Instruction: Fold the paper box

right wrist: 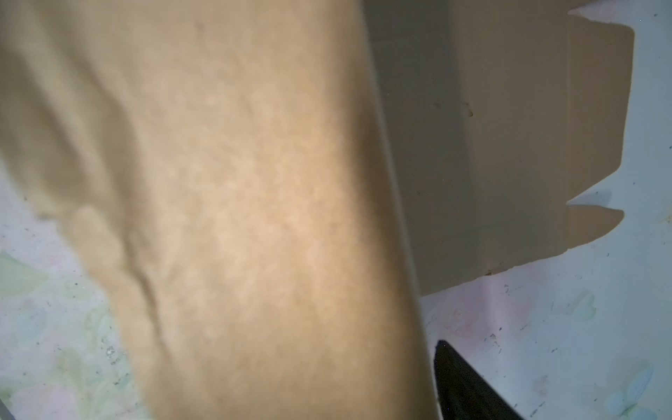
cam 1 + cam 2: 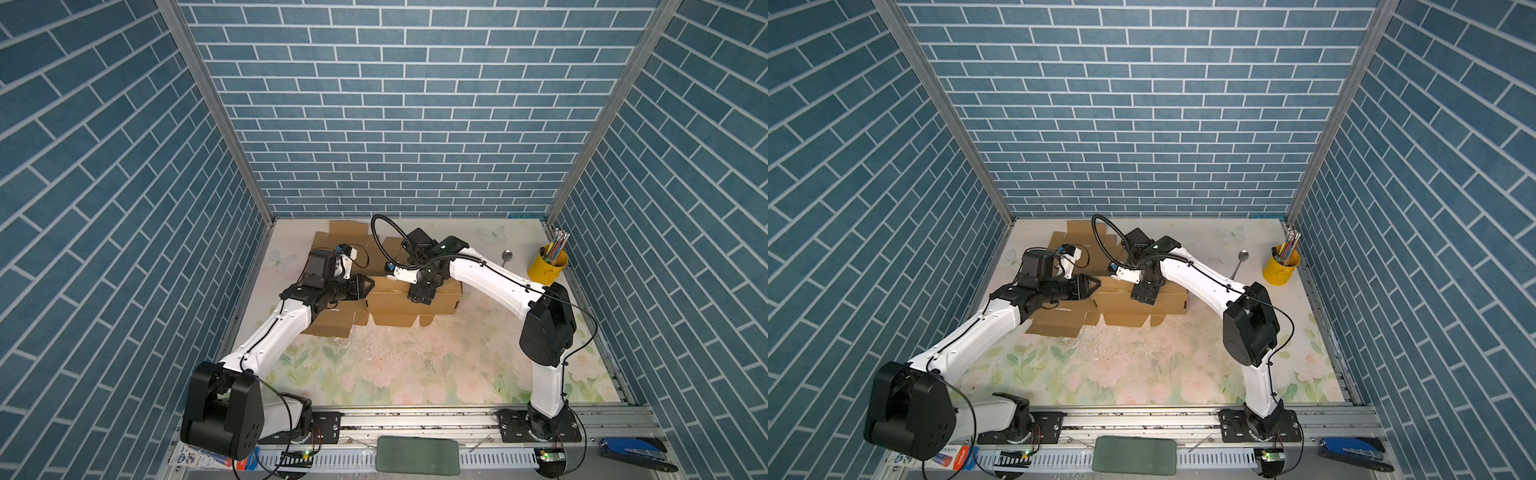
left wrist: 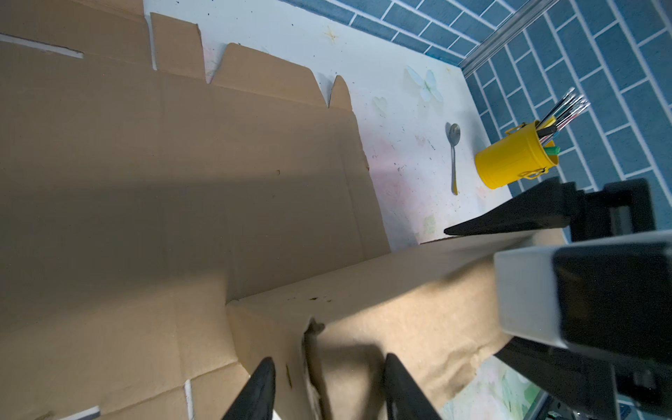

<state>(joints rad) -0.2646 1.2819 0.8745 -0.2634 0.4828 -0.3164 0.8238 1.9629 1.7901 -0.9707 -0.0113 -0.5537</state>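
Evidently open, left gripper point(image 3: 329, 360) and right gripper point(image 2: 420, 297) astride long cardboard piece, partly hidden.

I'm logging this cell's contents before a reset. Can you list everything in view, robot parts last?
cardboard box blank: one, brown, back of the table mat, left of centre, flat, a separate long cardboard piece on it
spoon: one, silver, flat on the table mat, right of the cardboard box blank
pen cup: one, yellow, back right corner
pens: several, mixed colours, standing in the pen cup
table mat: one, pale floral, under everything
hand tool: one, blue-handled, front rail, right
pad: one, dark green, front rail, middle
walls: three, blue brick pattern, around the table mat
left claw: one, black, open at the long cardboard piece's left end
right claw: one, black, astride the long cardboard piece
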